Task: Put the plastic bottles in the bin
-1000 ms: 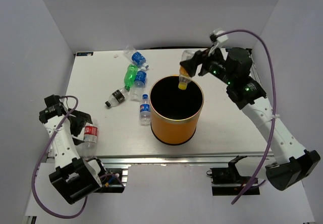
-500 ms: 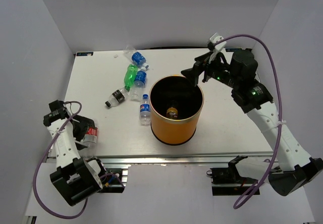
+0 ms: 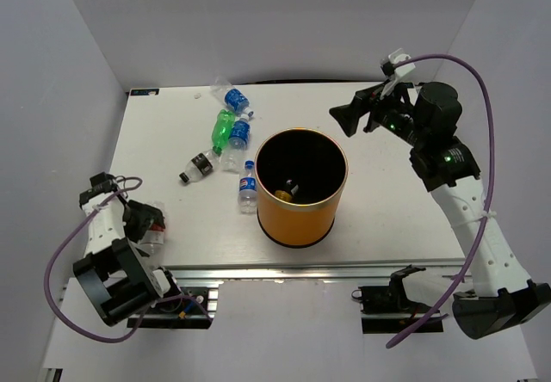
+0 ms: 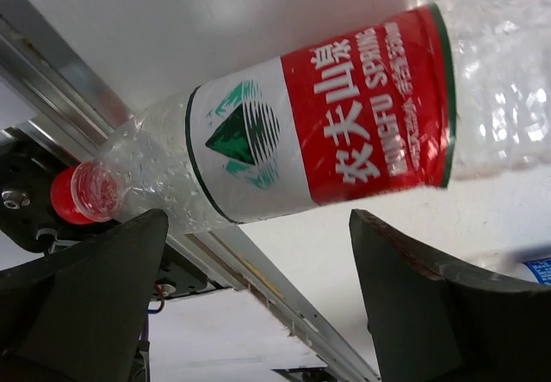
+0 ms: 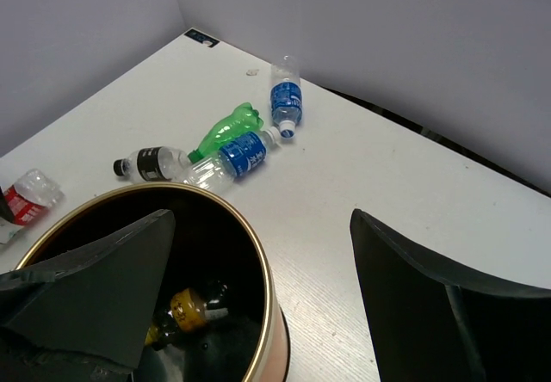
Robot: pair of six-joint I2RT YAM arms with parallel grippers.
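White table (image 3: 387, 201), pale walls on three sides, lighting even. Orange bin (image 3: 301, 217) is standing mid-table. One yellow-labelled bottle (image 5: 182, 307) is lying on its black floor.

L gripper (image 4: 258, 223): fingers are sitting spread, both along the same side of the red-labelled bottle (image 4: 344, 115). That bottle is lying on its side at the near-left table edge, red cap (image 4: 73, 197) pointing over the rail (image 4: 60, 64). Contact w/ either finger: cannot tell.

R gripper (image 5: 263, 218): spread, carrying nothing, hanging past the bin's far-right rim.

Others lying on the table, far-left of the bin:
- green bottle (image 3: 223, 128)
- blue-labelled bottle (image 3: 239, 134) just beside it
- another blue one (image 3: 234, 100) nr the back edge
- dark-capped bottle (image 3: 200, 164)
- small blue bottle (image 3: 248, 186) just beside the bin wall

Handling, my judgement: the red-labelled bottle is looking empty, w/ thin clear crinkled plastic. I'm rating it v. light, soft, and prone to buckling or squirting out under a hard squeeze. The glossy label is prob. slippery.

Best hold: across the labelled mid-body, where the round section would be sitting square between my fingers. I'm ruling out the tapering shoulder nr the cap. Closing gently is advisable, since a nudge this close to the edge could be sending it off.
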